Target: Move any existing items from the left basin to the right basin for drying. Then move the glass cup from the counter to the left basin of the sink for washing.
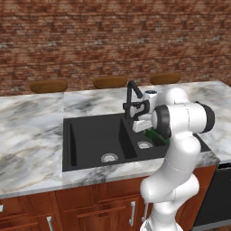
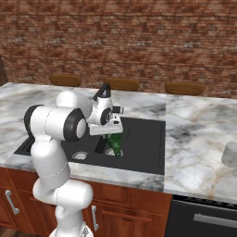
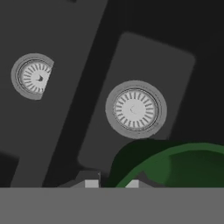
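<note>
End effector (image 2: 112, 139) grips green item (image 2: 114, 144) over right basin (image 1: 151, 146); no writing legible.

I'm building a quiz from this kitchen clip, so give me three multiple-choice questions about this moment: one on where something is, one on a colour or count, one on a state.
1. Above which basin does the green item hang?
A. the wider left basin
B. the narrower right basin
C. neither, it hangs over the counter

2. How many round silver drains does the sink show?
A. one
B. two
C. three

3. What is the hand doing?
A. standing open above the marble
B. closed on nothing
C. shut on the green item

Answers: 1 B, both base views put it over the narrower basin's drain. 2 B, one drain sits in each basin. 3 C, the green item hangs from the fingers.
</note>
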### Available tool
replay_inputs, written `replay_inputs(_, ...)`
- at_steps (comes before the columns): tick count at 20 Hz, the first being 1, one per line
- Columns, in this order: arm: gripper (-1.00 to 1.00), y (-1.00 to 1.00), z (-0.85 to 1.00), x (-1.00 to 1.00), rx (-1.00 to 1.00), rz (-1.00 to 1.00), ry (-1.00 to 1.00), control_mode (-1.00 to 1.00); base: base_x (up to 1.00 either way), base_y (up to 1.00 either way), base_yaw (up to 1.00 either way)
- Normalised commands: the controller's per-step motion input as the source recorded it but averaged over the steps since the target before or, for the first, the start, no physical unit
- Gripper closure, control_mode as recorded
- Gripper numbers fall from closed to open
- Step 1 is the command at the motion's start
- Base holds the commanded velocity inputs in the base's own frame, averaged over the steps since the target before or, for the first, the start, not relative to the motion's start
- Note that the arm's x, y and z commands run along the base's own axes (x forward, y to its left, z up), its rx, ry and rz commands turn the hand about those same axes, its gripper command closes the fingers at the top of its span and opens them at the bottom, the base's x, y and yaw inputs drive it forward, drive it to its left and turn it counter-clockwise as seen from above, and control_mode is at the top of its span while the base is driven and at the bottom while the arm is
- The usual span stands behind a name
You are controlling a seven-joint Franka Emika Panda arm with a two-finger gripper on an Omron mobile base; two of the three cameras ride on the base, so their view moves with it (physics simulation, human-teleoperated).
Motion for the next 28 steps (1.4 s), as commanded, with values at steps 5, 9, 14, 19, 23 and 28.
replay_inputs(5, 1.0, 0.05, -0.16, 0.26, 0.04, 0.04, 0.0, -1.0, 0.0, 0.0, 0.0)
replay_inputs(9, 1.0, 0.05, -0.11, 0.36, 0.04, 0.03, 0.0, -1.0, 0.0, 0.0, 0.0)
replay_inputs(14, 1.0, 0.02, -0.13, 0.34, 0.01, 0.02, 0.0, -1.0, 0.0, 0.0, 0.0)
replay_inputs(19, 1.0, 0.0, -0.16, 0.32, 0.0, 0.01, 0.0, -1.0, 0.0, 0.0, 0.0)
replay_inputs(23, 1.0, 0.0, -0.23, 0.25, 0.0, 0.01, 0.0, -1.0, 0.0, 0.0, 0.0)
replay_inputs(28, 1.0, 0.0, -0.28, 0.15, 0.0, 0.01, -0.02, -1.0, 0.0, 0.0, 0.0)
